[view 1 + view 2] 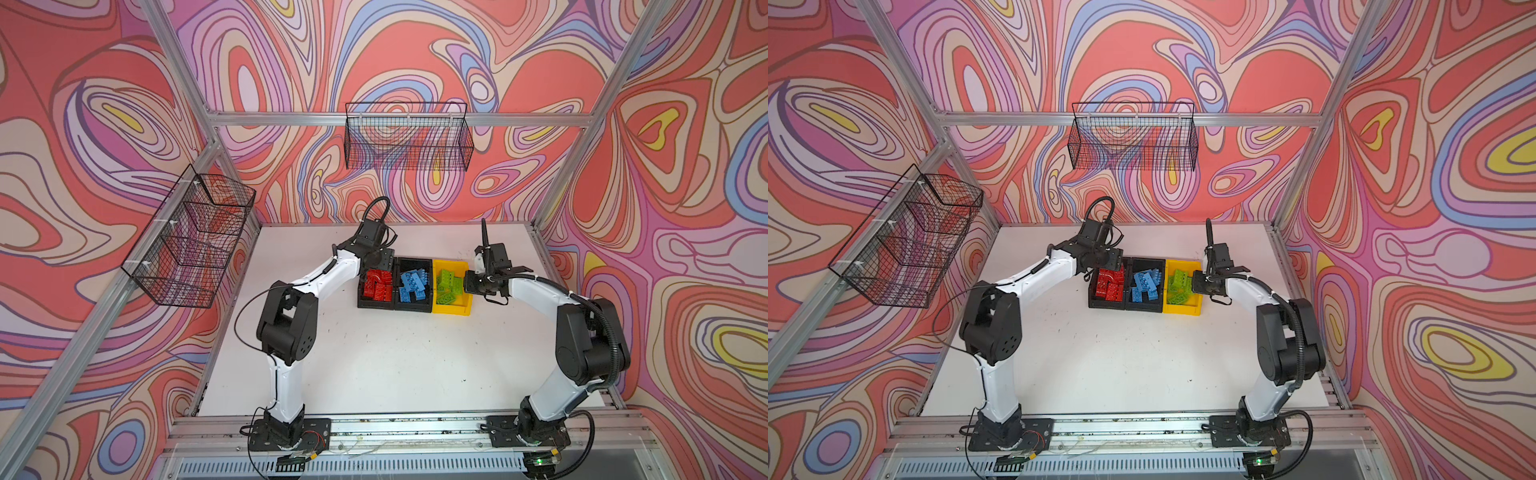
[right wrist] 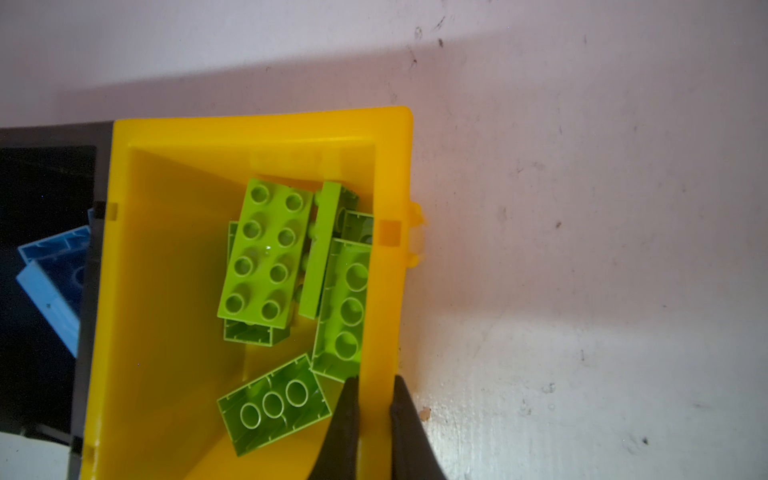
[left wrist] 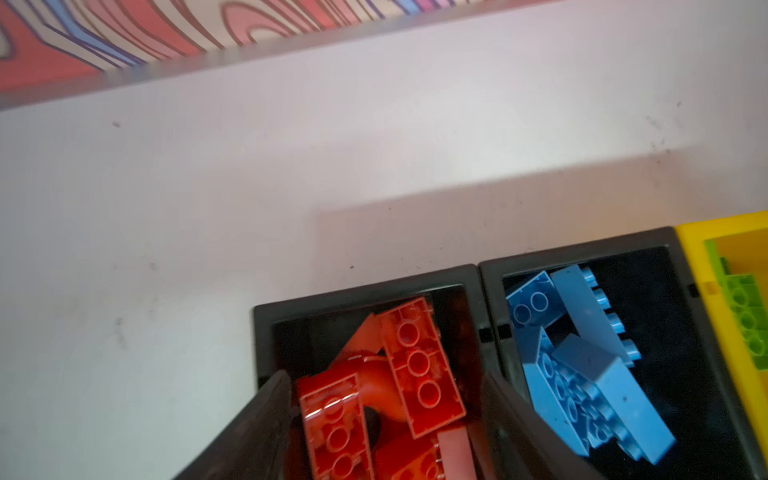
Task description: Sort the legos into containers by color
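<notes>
Yellow bin point(image 1: 451, 309) on white tabletop point(image 1: 374, 353) holding lime green legos point(image 1: 451, 284), middle black bin point(image 1: 411, 306) joined beside it holding blue legos point(image 1: 413, 284), end black bin point(image 1: 374, 305) farthest from it holding red legos point(image 1: 378, 286), left gripper point(image 3: 384, 386) spread wide, empty, above red legos, right gripper point(image 2: 376, 380) clamped on yellow bin's outer wall

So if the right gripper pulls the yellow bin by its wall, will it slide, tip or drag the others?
It probably drags the black bins along: the yellow bin sits flush against them, tabs at the seam. Low and wide on a smooth table, it likely slides rather than tips. The thin wall in the right gripper may flex.
</notes>
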Available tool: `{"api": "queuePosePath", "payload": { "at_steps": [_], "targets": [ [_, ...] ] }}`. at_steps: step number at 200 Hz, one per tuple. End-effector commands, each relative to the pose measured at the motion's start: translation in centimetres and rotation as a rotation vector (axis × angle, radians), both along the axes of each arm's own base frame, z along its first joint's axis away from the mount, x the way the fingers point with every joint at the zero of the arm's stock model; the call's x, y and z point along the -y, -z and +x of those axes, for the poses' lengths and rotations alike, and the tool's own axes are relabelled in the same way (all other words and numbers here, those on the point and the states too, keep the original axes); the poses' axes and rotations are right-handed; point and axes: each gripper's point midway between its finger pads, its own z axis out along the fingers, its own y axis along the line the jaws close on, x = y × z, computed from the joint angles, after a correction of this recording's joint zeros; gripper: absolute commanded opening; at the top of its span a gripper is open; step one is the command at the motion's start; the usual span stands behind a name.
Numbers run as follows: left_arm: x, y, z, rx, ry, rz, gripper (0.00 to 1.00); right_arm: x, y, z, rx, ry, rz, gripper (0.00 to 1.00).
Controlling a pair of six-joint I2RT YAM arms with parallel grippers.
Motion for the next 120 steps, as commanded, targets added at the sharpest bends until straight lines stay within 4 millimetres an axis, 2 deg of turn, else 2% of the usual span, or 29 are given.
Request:
{"api": "queuePosePath", "payload": {
  "at_steps": [1, 10, 25, 38, 65, 93, 120],
  "targets": [
    [-5.3, -5.8, 0.3, 0.164, -0.118, -0.017, 0.77, 0.3, -2.0, 0.4, 0.05, 0.013, -0.018, 0.03],
    [-7.5, -6.8, 0.0, 0.212, -0.163, -0.036, 0.79, 0.5, -2.4, 0.5, 0.062, 0.021, -0.024, 0.06],
    [-11.5, -7.6, -1.0, 0.275, -0.252, -0.049, 0.83, 0.6, -3.4, 0.9, 0.091, 0.03, -0.027, 0.24],
    [-14.9, -7.3, -2.2, 0.299, -0.333, -0.048, 0.89, 0.7, -4.4, 1.3, 0.118, 0.034, -0.027, 0.41],
    [-20.3, -5.9, -4.8, 0.349, -0.485, 0.018, 0.95, 1.4, -6.1, 2.0, 0.171, 0.063, -0.057, 0.55],
    [-22.2, -4.4, -6.5, 0.383, -0.551, 0.095, 0.96, 3.1, -8.8, 3.1, 0.275, 0.134, -0.115, 0.59],
    [-24.1, -2.1, -7.4, 0.392, -0.59, 0.177, 0.96, 6.0, -11.2, 3.4, 0.422, 0.251, -0.191, 0.59]
  ]
}}
